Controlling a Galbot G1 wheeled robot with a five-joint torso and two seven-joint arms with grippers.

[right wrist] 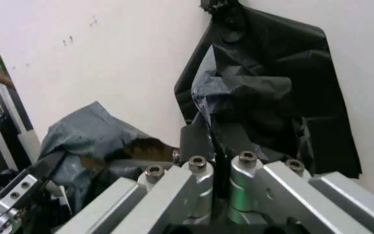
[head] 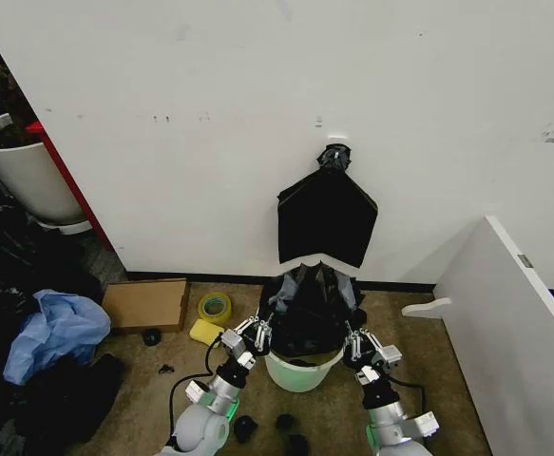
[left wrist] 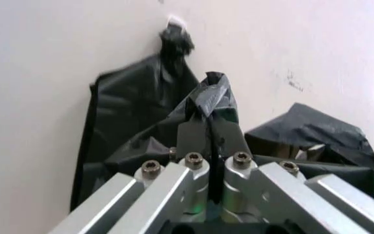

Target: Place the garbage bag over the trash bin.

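The trash bin is a cream-white bucket standing on the floor in front of the wall. The glossy black garbage bag is bunched above its mouth and hangs into it. My left gripper is at the bin's left rim, shut on a pinch of the bag's edge. My right gripper is at the right rim, shut on the opposite edge. In both wrist views the jaws meet with thin black plastic between them, left gripper and right gripper.
A flat kite-shaped black bundle hangs on the wall just behind the bin. To the left lie a yellow sponge, a tape roll, a cardboard box, a pale blue bag and a white planter. A white panel stands at the right.
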